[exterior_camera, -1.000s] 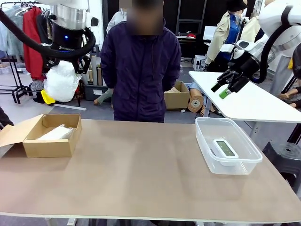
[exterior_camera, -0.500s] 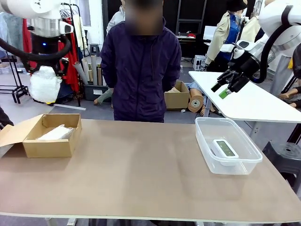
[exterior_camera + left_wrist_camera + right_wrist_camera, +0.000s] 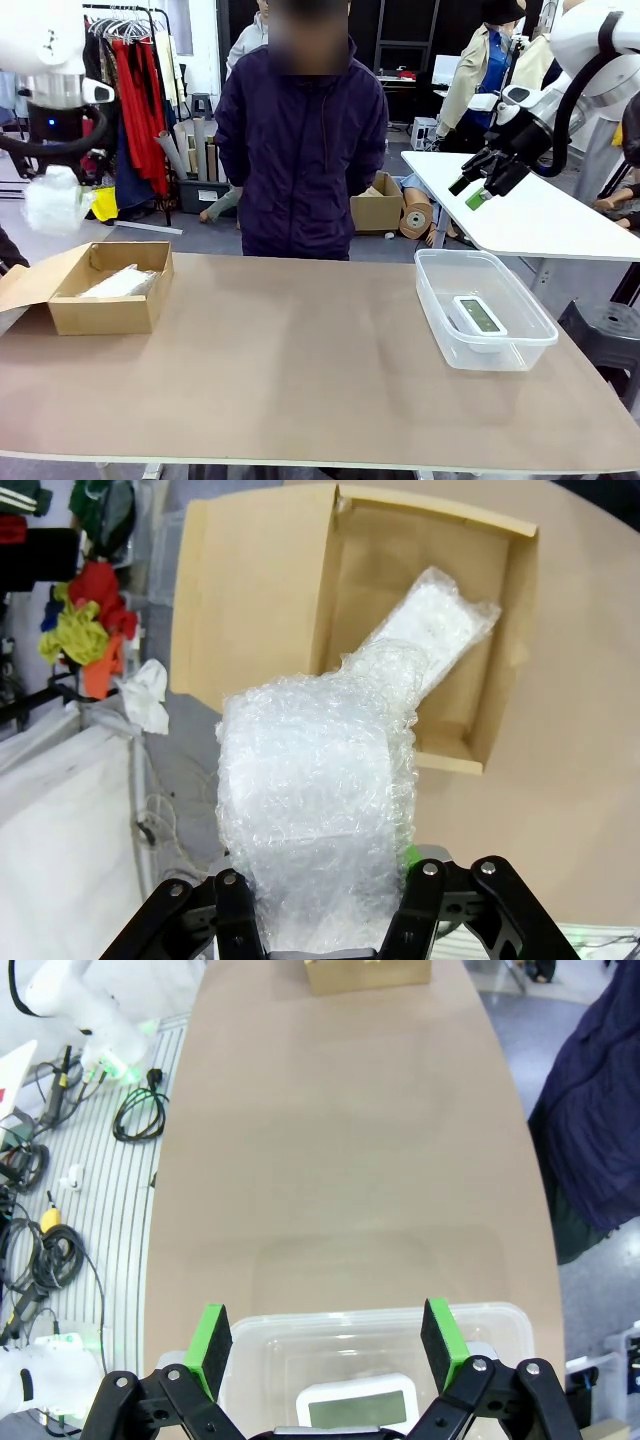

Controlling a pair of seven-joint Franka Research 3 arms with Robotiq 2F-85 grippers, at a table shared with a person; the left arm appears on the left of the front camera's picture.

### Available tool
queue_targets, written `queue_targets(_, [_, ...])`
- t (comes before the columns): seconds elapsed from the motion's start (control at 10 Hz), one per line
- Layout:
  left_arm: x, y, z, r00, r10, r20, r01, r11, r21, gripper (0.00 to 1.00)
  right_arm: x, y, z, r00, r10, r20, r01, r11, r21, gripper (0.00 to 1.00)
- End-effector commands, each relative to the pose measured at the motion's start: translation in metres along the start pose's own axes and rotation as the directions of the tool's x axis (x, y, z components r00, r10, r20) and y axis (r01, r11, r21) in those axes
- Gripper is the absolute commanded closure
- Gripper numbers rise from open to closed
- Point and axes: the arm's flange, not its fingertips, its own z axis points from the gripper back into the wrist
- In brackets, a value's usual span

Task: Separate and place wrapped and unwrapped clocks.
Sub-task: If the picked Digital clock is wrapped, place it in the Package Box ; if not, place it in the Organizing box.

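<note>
**Left arm holds a wrapped bundle high by the box; bare clock lies in the tub**

The left gripper (image 3: 318,905) is clamped on a rounded bundle (image 3: 315,825) of bubble wrap — the plastic bulges between its fingers and rises well past them. In the front view that bundle (image 3: 55,200) hangs under the left arm at the far left edge, above and just left of the cardboard box (image 3: 105,312), clear of the table (image 3: 300,370). From the left wrist view the open box (image 3: 505,630) lies below, with a second, flatter wrapped bundle (image 3: 435,625) resting aslant inside it; the held bundle overlaps its near end in the picture.

The box stands on the left side of the table, one flap (image 3: 30,280) folded outward. The boxy bundle (image 3: 118,283) shows white over its rim.

On the right side stands a clear plastic tub (image 3: 440,305). The bare white clock (image 3: 480,316) lies inside it, screen up. In the right wrist view the clock (image 3: 360,1405) sits just beneath the camera, within the tub's rim (image 3: 260,1332).

The right gripper (image 3: 478,180) hangs above and behind the tub, its jaws wide apart and holding nothing — the green pads (image 3: 209,1336) only seem to frame the tub in the wrist view.

A person (image 3: 300,150) in a dark jacket stands at the far edge of the table, arms down.
</note>
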Motion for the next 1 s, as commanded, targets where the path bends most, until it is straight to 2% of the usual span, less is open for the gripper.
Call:
queue_targets(0.0, [0.013, -0.005, -0.01, 0.998, -0.056, -0.005, 0.055, 0.998, -0.032, 1.0, 0.001, 0.002, 0.0, 1.0, 0.005, -0.018, -0.005, 1.0, 0.001, 0.0])
queue_targets(0.3, [0.013, -0.024, -0.014, 0.997, -0.08, 0.009, 0.08, 0.996, -0.029, 1.0, 0.001, 0.002, 0.0, 1.0, 0.005, -0.018, -0.005, 1.0, 0.001, 0.0])
queue_targets(0.4, [0.014, -0.018, -0.028, 0.999, -0.054, -0.009, 0.054, 0.998, -0.015, 1.0, 0.001, 0.002, 0.0, 1.0, 0.005, -0.018, -0.005, 1.0, 0.001, 0.0])
queue_targets(0.9, [0.014, -0.02, -0.03, 0.998, -0.057, -0.011, 0.057, 0.998, -0.015, 1.0, 0.001, 0.002, 0.0, 1.0, 0.005, -0.018, -0.005, 1.0, 0.001, 0.0])
